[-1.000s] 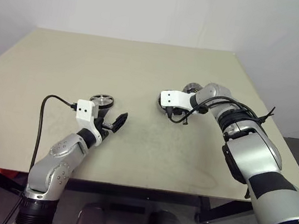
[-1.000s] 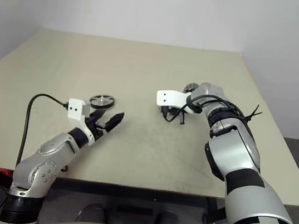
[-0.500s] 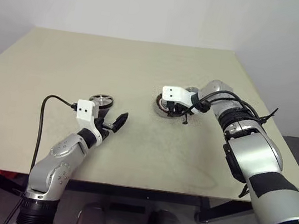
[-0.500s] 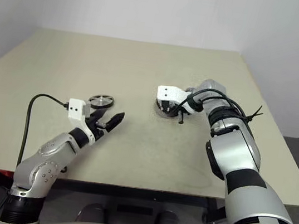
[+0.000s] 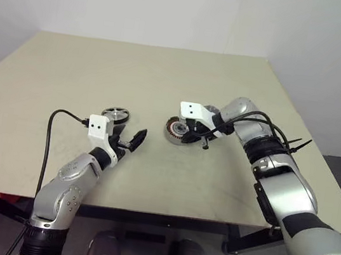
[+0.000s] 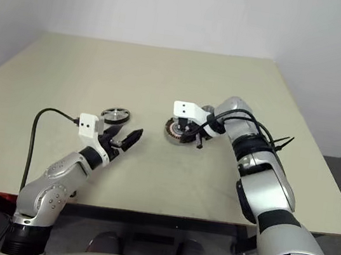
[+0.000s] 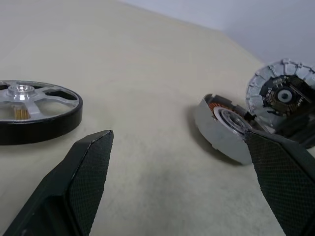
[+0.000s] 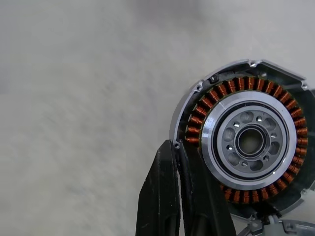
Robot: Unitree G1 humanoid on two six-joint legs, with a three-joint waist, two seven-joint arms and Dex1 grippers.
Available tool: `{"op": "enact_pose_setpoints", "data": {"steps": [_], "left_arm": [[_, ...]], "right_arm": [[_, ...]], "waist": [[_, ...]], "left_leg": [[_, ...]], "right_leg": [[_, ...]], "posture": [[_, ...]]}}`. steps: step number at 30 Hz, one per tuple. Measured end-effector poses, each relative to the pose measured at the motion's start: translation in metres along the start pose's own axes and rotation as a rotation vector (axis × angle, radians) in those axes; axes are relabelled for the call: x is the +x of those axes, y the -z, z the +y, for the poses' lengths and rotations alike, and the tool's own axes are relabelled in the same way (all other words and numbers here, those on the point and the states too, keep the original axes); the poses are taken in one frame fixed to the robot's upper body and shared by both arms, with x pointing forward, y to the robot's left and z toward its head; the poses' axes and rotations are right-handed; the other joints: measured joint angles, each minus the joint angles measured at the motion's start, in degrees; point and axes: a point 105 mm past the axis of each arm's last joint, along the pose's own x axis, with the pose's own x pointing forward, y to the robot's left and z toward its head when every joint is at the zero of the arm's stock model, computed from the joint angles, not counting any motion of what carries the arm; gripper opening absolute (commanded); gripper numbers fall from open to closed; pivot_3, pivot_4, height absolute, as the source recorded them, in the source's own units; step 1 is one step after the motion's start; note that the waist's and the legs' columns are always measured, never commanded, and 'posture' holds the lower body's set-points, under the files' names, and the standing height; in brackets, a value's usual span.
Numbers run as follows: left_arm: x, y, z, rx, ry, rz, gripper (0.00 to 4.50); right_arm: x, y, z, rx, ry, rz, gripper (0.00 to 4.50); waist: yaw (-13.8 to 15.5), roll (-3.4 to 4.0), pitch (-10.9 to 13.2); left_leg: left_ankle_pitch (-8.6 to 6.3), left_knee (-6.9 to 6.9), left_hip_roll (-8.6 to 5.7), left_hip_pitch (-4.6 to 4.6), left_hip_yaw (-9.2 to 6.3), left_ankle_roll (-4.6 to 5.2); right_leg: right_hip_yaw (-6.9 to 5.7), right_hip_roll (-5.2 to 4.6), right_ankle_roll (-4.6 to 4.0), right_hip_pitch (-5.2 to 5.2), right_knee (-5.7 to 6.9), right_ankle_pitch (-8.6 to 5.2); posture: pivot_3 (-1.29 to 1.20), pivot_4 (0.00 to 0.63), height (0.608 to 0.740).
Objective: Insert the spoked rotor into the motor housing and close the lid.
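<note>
Since the earlier frame, right gripper [image 8: 179,196] has swung back toward the robot and to its left, wrist turned downward; the motor housing [image 5: 175,129] has come along with it and now sits nearer the table's middle, tilted with its copper windings facing mostly up. Right fingers [image 8: 162,191] are pressed together, clamped on the housing's rim, one finger inside the wall, one outside. Left gripper [image 5: 131,139] unchanged in place, hovering above the table [image 5: 70,68], fingers [image 7: 86,167] spread wide with nothing between them.

Spoked rotor [image 5: 116,115] lies flat on the table just beyond the left gripper, dark rim, silvery spokes, untouched. In the left wrist view, the lid [image 7: 283,93] stands tilted just behind the housing, close to the right arm; whether it touches the housing cannot be told.
</note>
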Motion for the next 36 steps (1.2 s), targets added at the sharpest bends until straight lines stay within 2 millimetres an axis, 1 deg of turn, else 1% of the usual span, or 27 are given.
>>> {"op": "enact_pose_setpoints", "data": {"steps": [4, 8, 13, 17, 22, 25, 28, 32, 34, 36], "left_arm": [[0.000, 0.000, 0.000, 0.001, -0.001, 0.000, 4.50], [0.000, 0.000, 0.001, 0.004, -0.001, 0.001, 4.50], [-0.001, 0.000, 0.001, 0.006, -0.002, 0.002, 4.50], [-0.001, 0.000, 0.002, 0.010, -0.003, 0.004, 4.50], [-0.001, 0.000, 0.003, 0.015, -0.005, 0.006, 4.50], [-0.002, -0.001, 0.004, 0.020, -0.009, 0.006, 4.50], [-0.003, -0.011, 0.011, 0.008, -0.031, -0.024, 4.50], [-0.005, -0.032, 0.016, -0.006, -0.051, -0.092, 4.50], [-0.005, -0.038, 0.017, -0.022, -0.057, -0.110, 4.50], [-0.006, -0.040, 0.021, -0.041, -0.074, -0.117, 4.50]], "right_arm": [[0.001, -0.011, 0.005, -0.014, -0.003, -0.019, 0.02], [0.007, -0.011, 0.011, -0.003, -0.013, -0.019, 0.02], [0.012, -0.012, 0.009, 0.019, 0.014, -0.026, 0.02], [0.018, -0.008, 0.010, 0.047, 0.022, -0.027, 1.01], [0.021, -0.011, 0.010, 0.056, 0.029, -0.041, 2.68], [0.018, -0.014, 0.011, 0.060, 0.022, -0.058, 2.68], [0.012, -0.026, 0.014, 0.060, -0.002, -0.114, 2.68], [0.002, -0.051, 0.022, 0.062, -0.039, -0.219, 2.68], [-0.003, -0.062, 0.025, 0.074, -0.045, -0.268, 2.68], [-0.006, -0.068, 0.021, 0.128, -0.020, -0.328, 2.68]], "waist": [[0.0, -0.01, 0.0], [0.0, -0.01, 0.0], [0.0, -0.01, 0.0], [0.0, -0.02, 0.0], [0.0, -0.02, 0.0], [0.0, -0.02, 0.0], [0.0, -0.02, 0.0], [0.0, -0.03, 0.0], [0.1, -0.04, 0.0], [0.1, -0.07, 0.0]], "left_leg": [[0.00, 0.00, -0.01, 0.04, 0.00, -0.08], [0.01, -0.01, -0.01, 0.04, -0.01, -0.10], [0.04, -0.01, -0.01, 0.05, -0.01, -0.16], [0.06, -0.01, -0.02, 0.11, -0.02, -0.19], [0.10, -0.02, -0.02, 0.15, -0.03, -0.25], [0.10, -0.03, -0.02, 0.16, -0.04, -0.25], [0.10, -0.04, -0.01, 0.15, -0.04, -0.25], [0.10, -0.05, -0.02, 0.15, -0.04, -0.25], [0.11, -0.04, -0.02, 0.16, -0.04, -0.25], [0.12, -0.04, -0.02, 0.21, -0.04, -0.27]], "right_leg": [[0.02, 0.00, 0.00, 0.02, 0.03, 0.00], [0.02, 0.00, 0.00, 0.02, 0.02, 0.00], [0.02, 0.00, 0.00, 0.03, 0.03, 0.00], [0.02, -0.01, 0.01, 0.11, 0.03, 0.00], [0.02, 0.00, -0.01, 0.13, 0.05, 0.02], [0.02, 0.00, -0.02, 0.13, 0.06, 0.03], [0.02, 0.00, -0.02, 0.13, 0.05, 0.03], [0.02, 0.00, -0.02, 0.13, 0.04, 0.03], [0.02, 0.00, -0.02, 0.14, 0.04, 0.03], [0.03, 0.00, -0.02, 0.18, 0.05, 0.03]], "posture": [[0.00, 0.000, 0.740], [0.00, 0.000, 0.740], [0.00, 0.000, 0.740], [0.00, 0.000, 0.740], [0.00, 0.000, 0.740], [0.00, 0.000, 0.740], [0.00, 0.000, 0.740], [0.00, 0.000, 0.740], [0.00, 0.000, 0.740], [0.00, 0.000, 0.740]]}}
